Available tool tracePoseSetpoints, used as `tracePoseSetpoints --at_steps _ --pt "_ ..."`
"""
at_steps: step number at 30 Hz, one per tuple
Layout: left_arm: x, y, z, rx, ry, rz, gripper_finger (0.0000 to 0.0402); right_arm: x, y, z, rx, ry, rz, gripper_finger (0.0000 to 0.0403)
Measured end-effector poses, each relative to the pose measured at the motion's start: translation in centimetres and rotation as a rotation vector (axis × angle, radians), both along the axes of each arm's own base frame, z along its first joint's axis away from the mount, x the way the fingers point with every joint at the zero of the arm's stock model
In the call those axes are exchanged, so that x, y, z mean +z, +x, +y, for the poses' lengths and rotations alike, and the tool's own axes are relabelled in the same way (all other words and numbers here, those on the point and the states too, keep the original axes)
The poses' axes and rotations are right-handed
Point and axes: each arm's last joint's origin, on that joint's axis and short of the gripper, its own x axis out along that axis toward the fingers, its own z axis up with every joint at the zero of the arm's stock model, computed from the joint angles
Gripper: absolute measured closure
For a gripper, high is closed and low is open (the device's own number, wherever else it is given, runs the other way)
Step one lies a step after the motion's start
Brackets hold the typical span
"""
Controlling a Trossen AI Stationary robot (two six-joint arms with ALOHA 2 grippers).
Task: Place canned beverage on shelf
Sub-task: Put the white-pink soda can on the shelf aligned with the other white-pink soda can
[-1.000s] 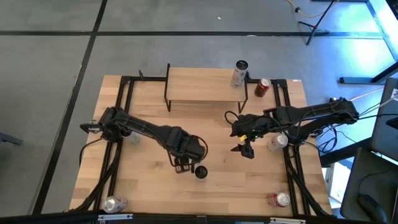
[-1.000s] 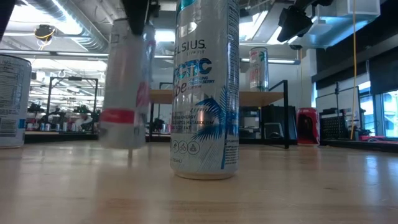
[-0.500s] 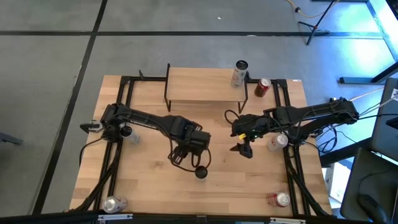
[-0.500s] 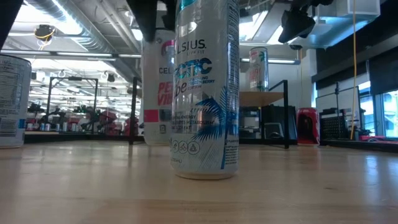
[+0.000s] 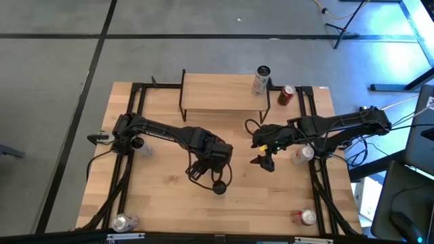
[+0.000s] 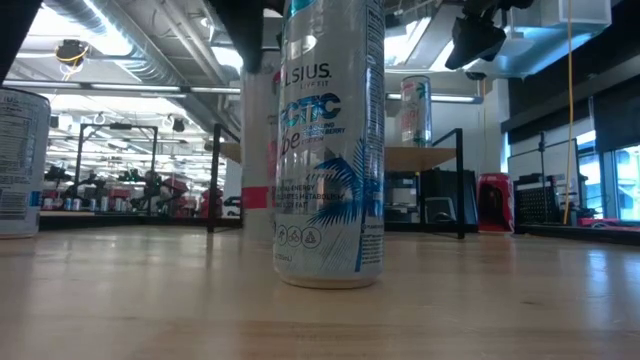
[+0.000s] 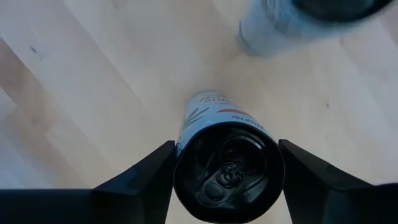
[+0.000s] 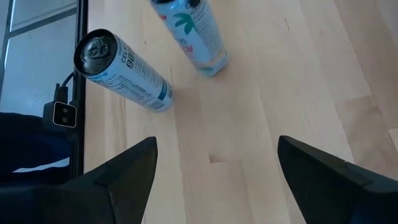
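In the high view, the left gripper (image 5: 205,165) is seen over the middle of the table (image 5: 163,203), closed around a can with a red band (image 5: 203,165), just beside a blue-printed can (image 5: 219,188) standing nearer the front edge. The shelf (image 5: 220,91) stands at the far side, well apart, with another can (image 5: 260,80) upright at its right end. The right gripper (image 5: 266,161) is held spread and empty right of centre. In the low view, the held can (image 6: 258,150) is seen behind the blue-printed can (image 6: 331,140), and the shelf (image 6: 425,157) farther back. In the left wrist view, the can's dark top (image 7: 227,172) is gripped between both fingers (image 7: 140,177). In the right wrist view, two cans are shown beyond the wide-spread fingers (image 8: 124,174).
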Motion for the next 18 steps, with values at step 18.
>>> tracePoseSetpoints --at_steps 18 --pt "0.2 -0.2 -1.5 0.027 0.089 -0.051 0.0128 0.0 0.0 0.0 0.014 0.010 0.001 0.0084"
